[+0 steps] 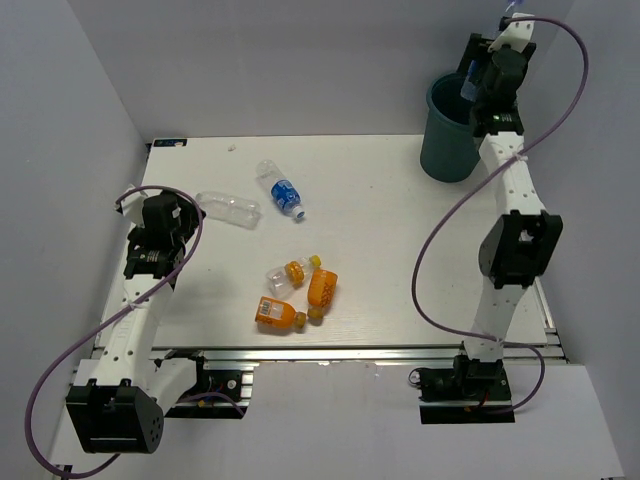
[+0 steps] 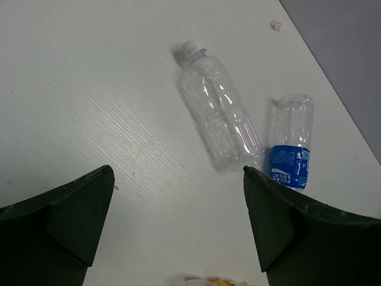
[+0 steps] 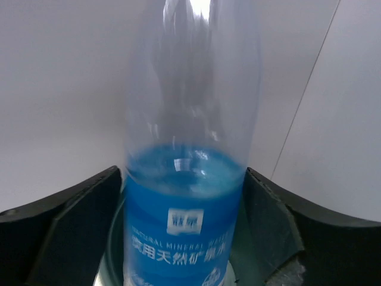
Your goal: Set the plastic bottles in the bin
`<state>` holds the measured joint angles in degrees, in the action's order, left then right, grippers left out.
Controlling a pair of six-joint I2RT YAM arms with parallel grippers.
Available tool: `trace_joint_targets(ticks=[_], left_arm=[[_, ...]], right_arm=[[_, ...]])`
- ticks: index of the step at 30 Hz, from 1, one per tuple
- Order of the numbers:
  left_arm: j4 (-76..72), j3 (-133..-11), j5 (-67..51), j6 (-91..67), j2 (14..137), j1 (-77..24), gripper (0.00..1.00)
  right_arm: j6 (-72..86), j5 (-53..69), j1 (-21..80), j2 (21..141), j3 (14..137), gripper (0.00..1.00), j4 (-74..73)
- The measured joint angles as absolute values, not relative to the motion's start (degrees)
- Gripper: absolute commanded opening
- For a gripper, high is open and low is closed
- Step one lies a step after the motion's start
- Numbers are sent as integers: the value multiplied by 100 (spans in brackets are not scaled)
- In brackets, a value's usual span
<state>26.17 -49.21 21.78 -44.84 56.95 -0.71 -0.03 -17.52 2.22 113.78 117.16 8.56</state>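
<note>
Clear blue-labelled plastic bottle between right gripper fingers above far-right dark teal round bin, hold unclear; left gripper wide open, empty.

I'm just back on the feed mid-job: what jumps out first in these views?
A blue-labelled bottle stands between the jaws of the right gripper, above the teal bin at the far right corner of the table. Three orange bottles cluster mid-table; the left gripper hovers open near a plain clear bottle.
</note>
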Motion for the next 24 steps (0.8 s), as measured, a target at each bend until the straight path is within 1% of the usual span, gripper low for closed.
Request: trace_joint_targets(ticks=[3, 5, 8, 11, 14, 18, 20, 22, 24], left_arm=[[2681, -4921, 2235, -4482, 5695, -71, 98], [2687, -4921, 2283, -4482, 5695, -71, 98], [2687, -4921, 2318, -4482, 5699, -71, 98], [2698, -4945, 2314, -4480, 5778, -71, 98], [2687, -4965, 2303, -4477, 5892, -71, 98], [2620, -4965, 2174, -4477, 5937, -71, 98], [2528, -4965, 2080, -4469, 5953, -71, 98], [2451, -4965, 1975, -4462, 5981, -71, 98], [2383, -4952, 1850, -4464, 6014, -71, 98]], right_arm=[[-217, -1944, 187, 12125, 12368, 89, 593], [-314, -1927, 204, 12322, 12475, 89, 375], [-390, -1734, 237, 12204, 12215, 89, 165], [-449, -1166, 303, 11627, 11620, 89, -64], [-405, -762, 480, 10608, 10735, 89, -392], [25, -443, 1203, 8547, 8390, 89, -128], [357, -268, 1675, 7773, 7422, 89, -58], [711, -187, 2075, 7321, 6613, 89, 102], [1017, -165, 2493, 7142, 5896, 89, 132]])
